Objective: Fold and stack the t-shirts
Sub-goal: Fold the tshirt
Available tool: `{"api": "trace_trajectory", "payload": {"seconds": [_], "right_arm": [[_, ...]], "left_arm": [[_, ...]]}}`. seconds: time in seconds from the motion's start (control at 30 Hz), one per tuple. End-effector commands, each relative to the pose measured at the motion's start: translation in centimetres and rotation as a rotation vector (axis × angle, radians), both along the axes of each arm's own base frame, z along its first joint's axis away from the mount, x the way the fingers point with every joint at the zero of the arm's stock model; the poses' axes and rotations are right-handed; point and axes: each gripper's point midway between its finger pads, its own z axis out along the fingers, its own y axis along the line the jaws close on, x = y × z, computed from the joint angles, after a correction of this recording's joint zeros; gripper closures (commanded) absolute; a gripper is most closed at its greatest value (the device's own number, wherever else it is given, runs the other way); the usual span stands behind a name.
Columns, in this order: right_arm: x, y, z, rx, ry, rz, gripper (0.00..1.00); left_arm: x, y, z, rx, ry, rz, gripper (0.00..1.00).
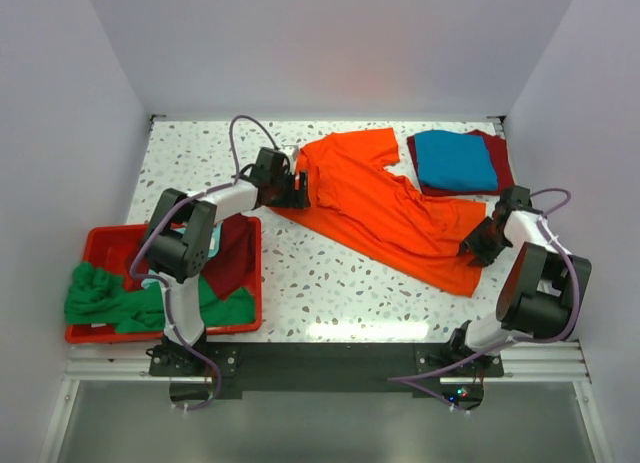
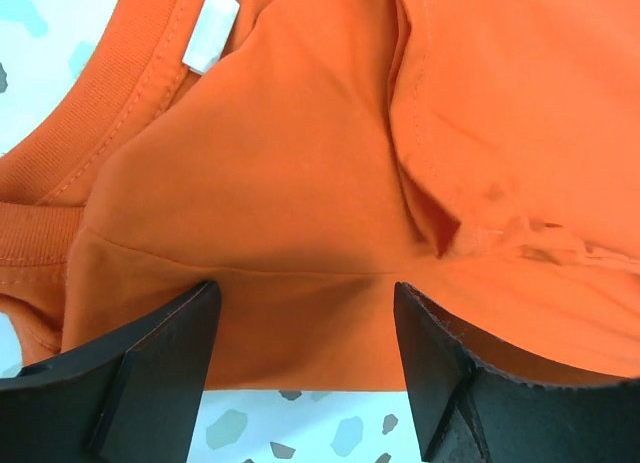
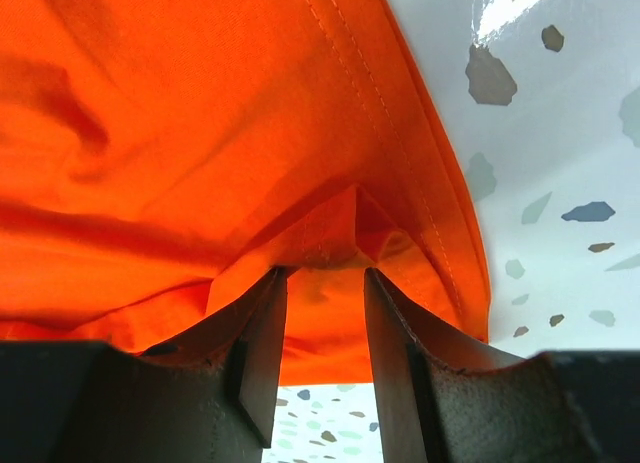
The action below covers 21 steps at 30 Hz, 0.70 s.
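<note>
One orange t-shirt (image 1: 385, 208) (image 2: 300, 183) (image 3: 200, 133), spread slantwise over the middle of the bench (image 1: 330, 283): collar end toward the far edge, hem end close to the right edge. Wrinkled, with one part folded over itself.

At the collar end, left gripper (image 1: 298, 186) (image 2: 305, 293), fingers wide apart over the cloth, a shoulder seam running across between them, nothing pinched. Just beyond, the ribbed collar (image 2: 110, 93) and one white label (image 2: 210, 28).

At the hem end, right gripper (image 1: 478, 245) (image 3: 325, 273), fingers narrow, at but not pinching a small raised tuck of the orange cloth beside the stitched hem.

Two folded shirts stacked in the far right corner: one blue t-shirt (image 1: 455, 159) on top of one dark red t-shirt (image 1: 502, 168), the lower one's edges showing around it. Near the orange sleeve; touching or not, cannot tell.

One red bin (image 1: 105, 248) at the near left corner. In it:
- one green t-shirt (image 1: 100, 298), bunched and spilling over the left rim
- one second dark red t-shirt (image 1: 235, 258), heaped in the right part
- one sliver of light teal cloth (image 1: 152, 281) between them, mostly hidden behind the left arm
</note>
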Motion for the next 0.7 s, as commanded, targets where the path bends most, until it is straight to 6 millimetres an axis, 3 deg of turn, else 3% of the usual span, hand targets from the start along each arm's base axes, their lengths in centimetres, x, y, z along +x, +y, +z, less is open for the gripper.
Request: {"api": "trace_trajectory", "payload": {"seconds": [0.0,0.4,0.67], "right_arm": [[1.6,-1.1,0.7,-0.024,-0.047,0.007,0.6],[1.9,-3.2,1.0,-0.046,-0.048,-0.014,0.6],[2.4,-2.4,-0.4,0.024,-0.055,-0.006,0.62]], "left_arm": [[0.6,1.1,-0.6,0.003,-0.011,0.05,0.25],[-0.6,2.1,-2.1,0.032,0.029,0.07,0.24],[-0.7,2.1,-2.2,0.032,0.034,0.07,0.24]]}}
